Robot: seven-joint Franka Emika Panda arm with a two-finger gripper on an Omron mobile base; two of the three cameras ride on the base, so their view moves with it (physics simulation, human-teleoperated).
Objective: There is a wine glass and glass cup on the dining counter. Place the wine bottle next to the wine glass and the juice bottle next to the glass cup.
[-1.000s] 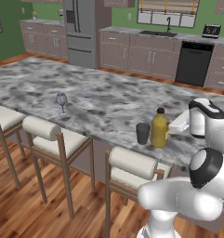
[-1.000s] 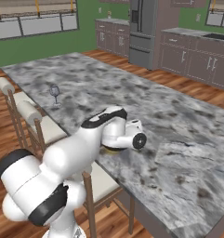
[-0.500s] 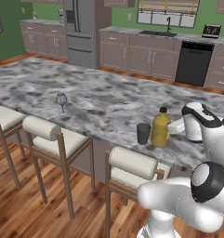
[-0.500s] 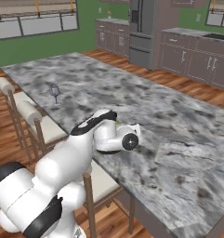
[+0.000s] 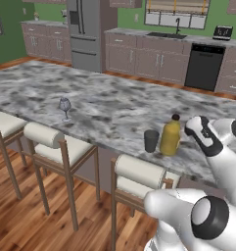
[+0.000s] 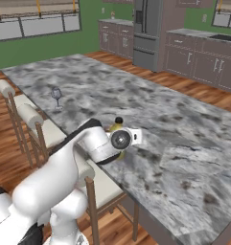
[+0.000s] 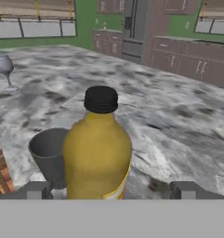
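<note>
End effector (image 7: 111, 190), jaws wide, frames the juice bottle (image 7: 98, 148) at frame centre; swinging sideways could tip it into the touching glass cup (image 7: 47, 153) at left.

The white arm reaches forward, elbow bent; its tool (image 7: 108, 190) is level, jaws spread wide, empty.

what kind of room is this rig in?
A rendered home kitchen: a marble dining counter with cushioned stools, a steel fridge, and a sink beside a black dishwasher along the back wall.
</note>
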